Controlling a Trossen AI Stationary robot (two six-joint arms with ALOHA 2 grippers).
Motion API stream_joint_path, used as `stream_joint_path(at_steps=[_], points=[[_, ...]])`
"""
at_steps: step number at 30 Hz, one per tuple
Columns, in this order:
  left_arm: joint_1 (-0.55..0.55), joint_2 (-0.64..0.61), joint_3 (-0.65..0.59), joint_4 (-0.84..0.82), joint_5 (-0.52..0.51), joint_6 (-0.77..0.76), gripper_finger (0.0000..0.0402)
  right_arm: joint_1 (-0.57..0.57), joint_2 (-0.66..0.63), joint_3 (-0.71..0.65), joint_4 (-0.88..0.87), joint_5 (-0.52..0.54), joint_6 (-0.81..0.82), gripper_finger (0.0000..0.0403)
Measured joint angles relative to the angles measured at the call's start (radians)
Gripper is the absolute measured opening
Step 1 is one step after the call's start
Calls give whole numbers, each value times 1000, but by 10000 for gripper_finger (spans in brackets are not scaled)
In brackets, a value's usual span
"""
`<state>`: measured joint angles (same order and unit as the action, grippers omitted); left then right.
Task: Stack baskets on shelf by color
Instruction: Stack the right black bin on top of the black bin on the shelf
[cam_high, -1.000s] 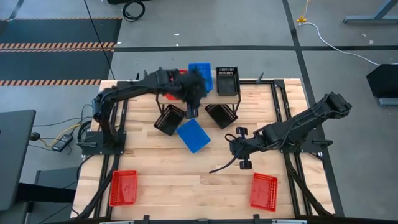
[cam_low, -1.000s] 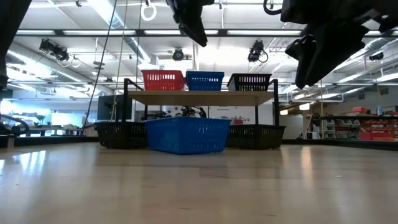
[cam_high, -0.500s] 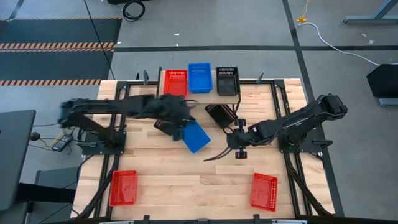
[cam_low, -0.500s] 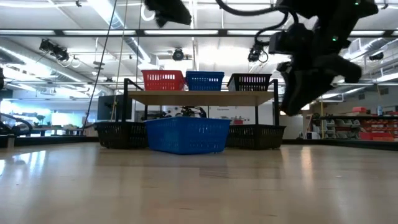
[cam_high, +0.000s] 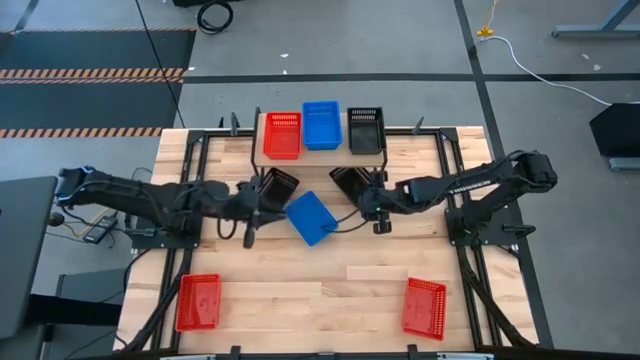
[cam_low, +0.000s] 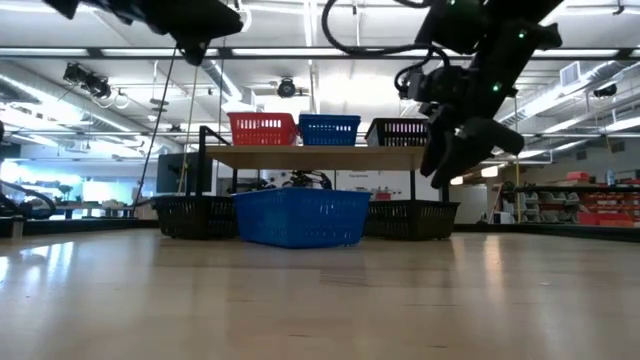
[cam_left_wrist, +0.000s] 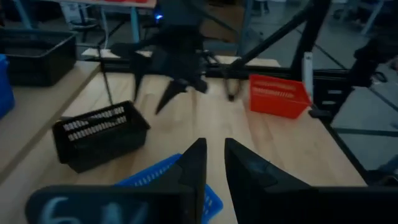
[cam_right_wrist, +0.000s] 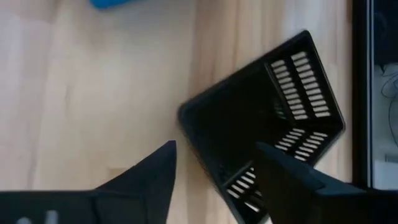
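Observation:
On the shelf (cam_high: 342, 152) stand a red basket (cam_high: 283, 135), a blue basket (cam_high: 322, 125) and a black basket (cam_high: 366, 130), side by side. On the table in front of it sit two black baskets (cam_high: 275, 187) (cam_high: 350, 182) and a blue basket (cam_high: 310, 218), each on its bottom. My right gripper (cam_right_wrist: 214, 174) hangs open above the right black basket's near corner (cam_right_wrist: 199, 124), clear of it. My left gripper (cam_left_wrist: 214, 165) is above the table just left of the blue basket (cam_left_wrist: 158, 177); a narrow gap shows between its fingers and nothing is in it.
Two more red baskets (cam_high: 198, 301) (cam_high: 424, 307) lie near the table's front corners. The black frame rails run along the table's sides. Bare wood lies between the blue basket and the front edge.
My left gripper has drawn back from over the shelf toward the table's left and near side, and has sunk; the red basket now shows uncovered on the shelf. My right gripper has gone toward the far left, to above the right black basket.

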<state>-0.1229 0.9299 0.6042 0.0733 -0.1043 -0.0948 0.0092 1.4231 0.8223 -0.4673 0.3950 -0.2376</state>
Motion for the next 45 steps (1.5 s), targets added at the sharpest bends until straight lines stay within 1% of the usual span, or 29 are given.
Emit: stream_joint_path(at_steps=[3, 6, 10, 13, 18, 22, 25, 28, 32, 36, 37, 39, 42, 45], points=[[-39, -20, -24, 7, -5, 1, 60, -27, 0, 0, -4, -2, -7, 238], [-82, -26, -25, -5, -26, 11, 60, -41, 0, 0, -5, -16, -34, 245], [-144, -26, -25, -1, -58, 29, 60, -47, 41, 1, -13, -21, -62, 241], [-190, -26, -25, 9, -99, 36, 57, -46, 116, 1, -13, -27, -65, 237], [-249, -27, -25, 12, -167, 22, 55, -52, 229, 0, -3, -7, -66, 232], [-283, -27, -25, 13, -182, 1, 53, -55, 250, 5, -3, -27, -53, 221], [-304, -27, -25, 17, -205, 3, 53, -45, 229, 1, -4, -57, -45, 202], [-312, -27, -24, 26, -217, 20, 52, -20, 183, 4, -7, -108, -42, 170], [-313, -27, -24, 39, -241, 45, 52, -3, 138, 33, -13, -217, -41, 104], [-313, -27, -24, 39, -295, 63, 52, 22, 120, 90, -39, -332, -3, 23], [-313, -27, -24, 39, -305, 64, 52, 28, 120, 106, -55, -351, -2, 15], [-312, -27, -23, 39, -312, 66, 52, 44, 121, 135, -87, -362, -1, 16], [-313, -27, -23, 39, -314, 65, 52, 71, 121, 188, -112, -362, 0, 20], [-313, -27, -23, 38, -314, 65, 53, 99, 121, 275, -202, -344, 3, 9]])
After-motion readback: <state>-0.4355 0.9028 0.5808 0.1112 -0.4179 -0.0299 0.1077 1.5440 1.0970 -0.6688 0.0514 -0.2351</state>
